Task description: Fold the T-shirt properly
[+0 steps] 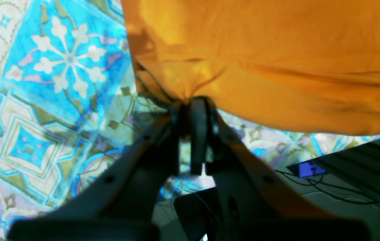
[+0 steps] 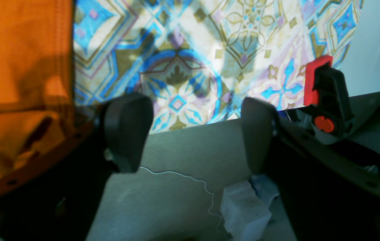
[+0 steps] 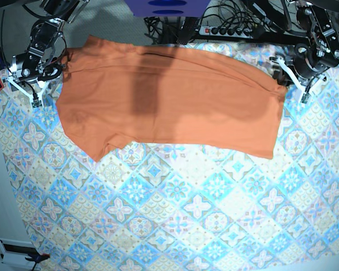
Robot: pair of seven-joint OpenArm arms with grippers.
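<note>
Base view: T-shirt (image 3: 169, 101) lies folded across the tablecloth (image 3: 175, 220).
Left gripper (image 1: 191, 103) pinches a bunched shirt edge; right gripper (image 2: 195, 130) has its jaws spread, holding nothing.

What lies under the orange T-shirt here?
Only the tile-patterned tablecloth shows around the T-shirt, which lies folded on it. Anything beneath the cloth is covered. The left claw pinches its edge.

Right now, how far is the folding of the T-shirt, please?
Done: the T-shirt lies doubled lengthwise across the far part of the tablecloth. In hand: the left gripper is shut on its edge, while the right gripper is open, holding nothing. Left: the crosswise folds; it is a long strip, sleeve sticking out.
</note>
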